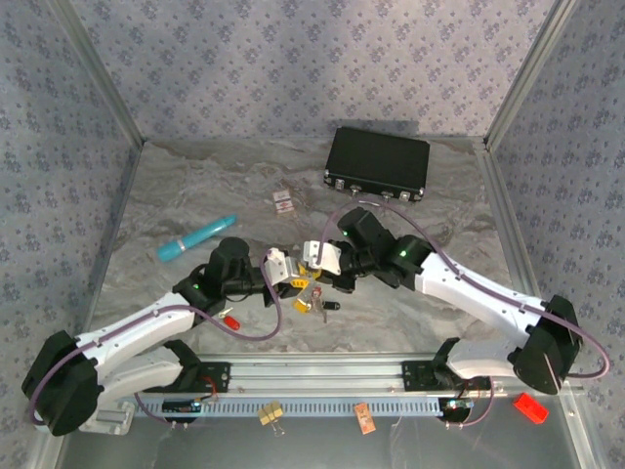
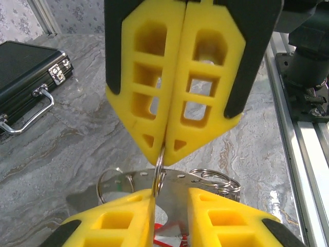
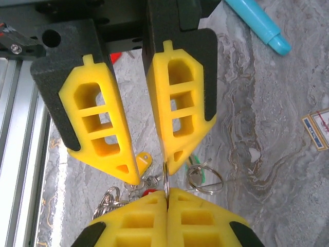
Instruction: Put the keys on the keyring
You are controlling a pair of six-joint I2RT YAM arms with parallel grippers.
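Note:
In the middle of the table, my right gripper (image 1: pixel 318 260) (image 3: pixel 167 191) is shut on a small steel split ring (image 3: pixel 166 177) (image 2: pixel 159 170), held edge-on well above the surface. My left gripper (image 1: pixel 285 272) (image 2: pixel 170 193) faces it tip to tip with its jaws apart. The ring rests against the inner edge of one left finger (image 2: pixel 128 216). Behind it is the keyring (image 2: pixel 180 180), a silvery band with small holes carrying several split rings. Below lie the keys (image 1: pixel 312 299): a yellow tag (image 3: pixel 143 163), a green one (image 3: pixel 199 177) and a bit of red (image 3: pixel 149 192). A red key (image 1: pixel 231 319) lies apart by the left arm.
A black case (image 1: pixel 378 163) (image 2: pixel 25 77) stands at the back right. A turquoise cylinder (image 1: pixel 197 238) (image 3: pixel 259 23) lies at the left. A small red-and-white card (image 1: pixel 284 202) (image 3: pixel 318 128) lies behind the grippers. The metal rail (image 1: pixel 322 376) runs along the near edge.

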